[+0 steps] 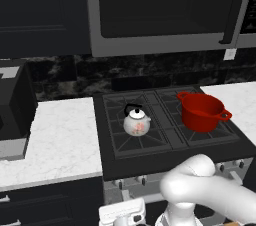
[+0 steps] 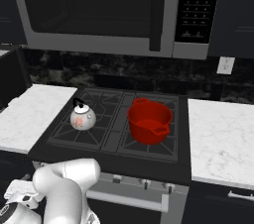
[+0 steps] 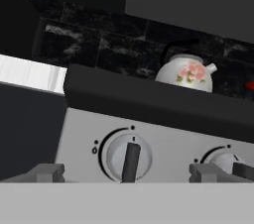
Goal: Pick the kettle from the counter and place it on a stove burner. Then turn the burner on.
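Round white kettle point(image 1: 136, 123) with black handle, pink floral mark.

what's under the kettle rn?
The kettle sits on the front-left stove burner grate of the black cooktop. The burner head beneath it is covered by the kettle's body.

White arm point(image 1: 210, 190) folded low at the near edge, elbow raised, hand dropped below it, gripper point(image 3: 126, 172) level, its 2 fingertips point(image 3: 47, 172) spread wide apart
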Controlling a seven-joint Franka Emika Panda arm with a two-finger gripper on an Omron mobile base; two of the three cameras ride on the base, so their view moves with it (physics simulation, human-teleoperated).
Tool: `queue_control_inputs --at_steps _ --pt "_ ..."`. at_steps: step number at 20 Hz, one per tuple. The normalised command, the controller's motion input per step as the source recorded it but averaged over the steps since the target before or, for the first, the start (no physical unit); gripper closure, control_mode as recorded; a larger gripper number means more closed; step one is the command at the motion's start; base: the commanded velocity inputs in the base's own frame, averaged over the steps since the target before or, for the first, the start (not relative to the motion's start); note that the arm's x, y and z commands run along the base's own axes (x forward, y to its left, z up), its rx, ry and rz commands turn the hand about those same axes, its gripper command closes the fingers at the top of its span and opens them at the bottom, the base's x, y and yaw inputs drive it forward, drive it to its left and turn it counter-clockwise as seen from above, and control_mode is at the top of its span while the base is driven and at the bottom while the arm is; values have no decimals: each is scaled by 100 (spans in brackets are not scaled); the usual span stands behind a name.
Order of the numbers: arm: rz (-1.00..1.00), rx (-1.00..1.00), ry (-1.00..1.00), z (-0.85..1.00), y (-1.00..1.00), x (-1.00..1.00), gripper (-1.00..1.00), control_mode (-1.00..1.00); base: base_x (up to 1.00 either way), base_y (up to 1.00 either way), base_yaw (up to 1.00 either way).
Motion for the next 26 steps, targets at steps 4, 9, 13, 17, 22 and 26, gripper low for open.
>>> queue_control_inputs --at_steps 4,9,13,17,22,26 --pt "26 30 -16 1 -38 2 -100 -100 0 0 0" --pt "19 28 -14 5 -15 15 -100 -100 0 0 0" --pt "5 21 -3 0 0 23 -100 -100 0 0 0" --pt "1 10 -1 0 -9 13 -100 -100 0 0 0" --pt "0 3 0 -5 -16 15 -100 -100 0 0 0" --pt "2 4 0 -4 -25 18 -100 -100 0 0 0"
